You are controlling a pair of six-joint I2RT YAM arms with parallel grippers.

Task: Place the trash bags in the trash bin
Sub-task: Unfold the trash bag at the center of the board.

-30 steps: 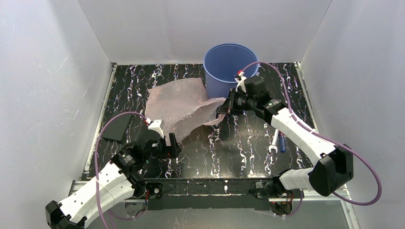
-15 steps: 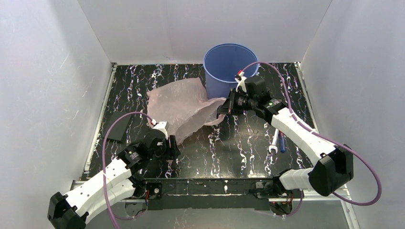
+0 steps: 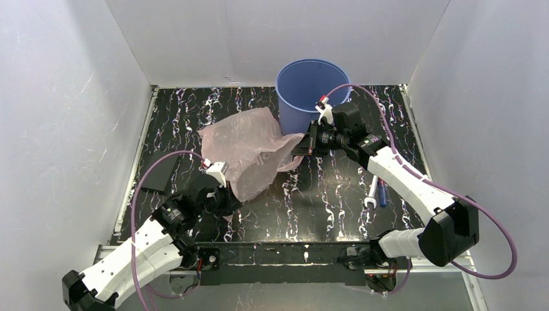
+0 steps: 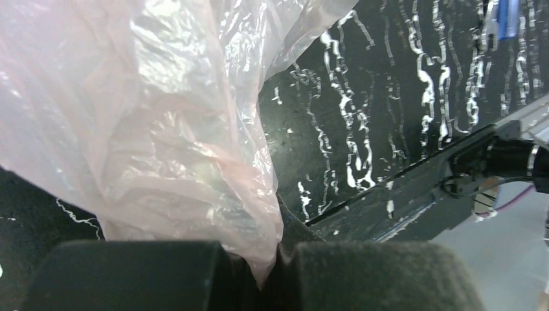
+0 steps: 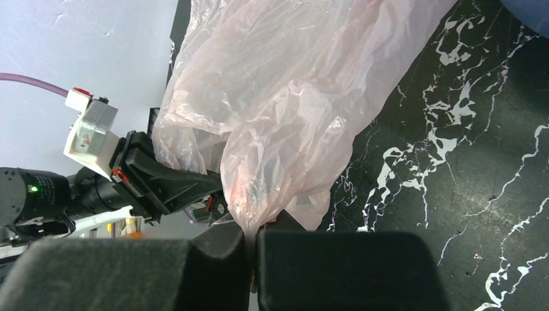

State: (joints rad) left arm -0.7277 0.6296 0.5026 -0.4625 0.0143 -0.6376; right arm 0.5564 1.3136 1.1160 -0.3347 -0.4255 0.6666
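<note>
Both ends of the bag (image 3: 249,146) are pinched: near by left gripper (image 4: 259,275), far by right gripper (image 5: 252,256) beside the bucket (image 3: 311,87).

trash bag (image 3: 249,146): thin translucent pale-pink plastic film, crinkled, glossy glints on the creases. trash bin (image 3: 294,110): blue plastic, smooth, satin finish. desk (image 3: 336,194): black with white marble-like veining, smooth, slight sheen. Pads of left claw (image 4: 259,275) and right claw (image 5: 252,262): black, matt, fine-grained, foam-like. arm shells (image 3: 401,175): white smooth plastic. walls (image 3: 65,97): white, matt.
</note>
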